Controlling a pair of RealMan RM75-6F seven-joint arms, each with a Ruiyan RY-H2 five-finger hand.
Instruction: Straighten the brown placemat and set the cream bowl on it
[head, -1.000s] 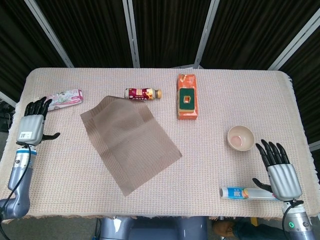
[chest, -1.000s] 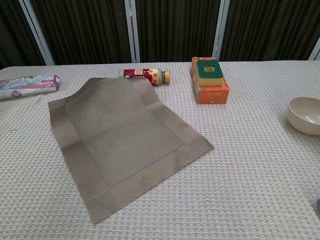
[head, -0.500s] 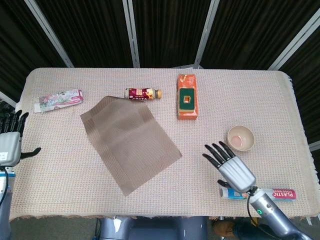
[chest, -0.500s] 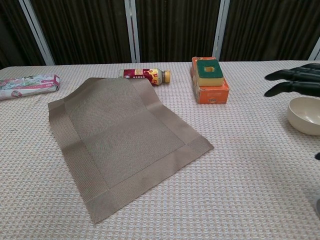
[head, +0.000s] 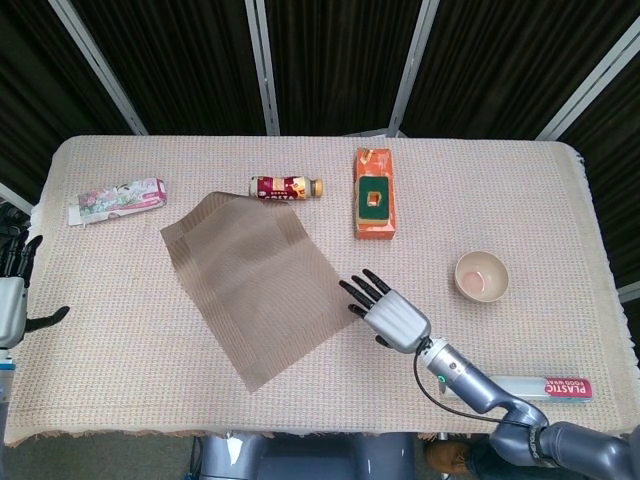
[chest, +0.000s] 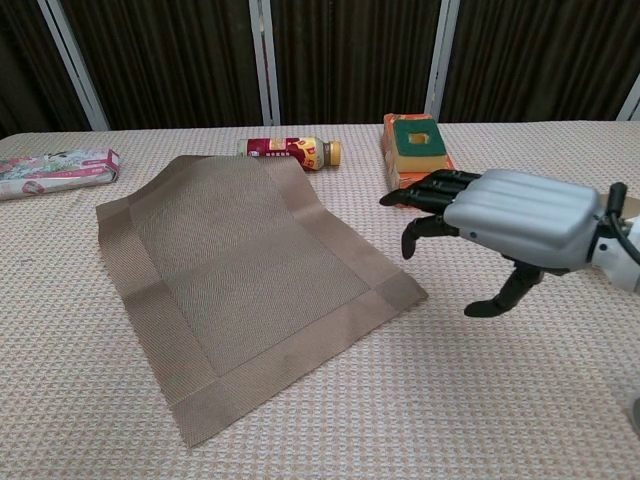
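The brown placemat (head: 258, 283) (chest: 245, 274) lies skewed on the table, one corner pointing at the near edge. The cream bowl (head: 482, 275) sits at the right side of the table, empty; in the chest view my arm hides it. My right hand (head: 390, 314) (chest: 500, 222) hovers palm down, fingers spread, just right of the mat's right corner and holding nothing. My left hand (head: 14, 295) shows only partly at the far left edge of the head view, off the table, fingers apart and empty.
A brown drink bottle (head: 286, 187) lies behind the mat. An orange box with a green sponge (head: 374, 194) stands at centre back. A floral packet (head: 118, 199) lies back left. A plastic wrap box (head: 545, 386) lies near the front right edge.
My right hand has swept left from beside the bowl to the mat's right corner. My left hand has drawn back further off the left edge.
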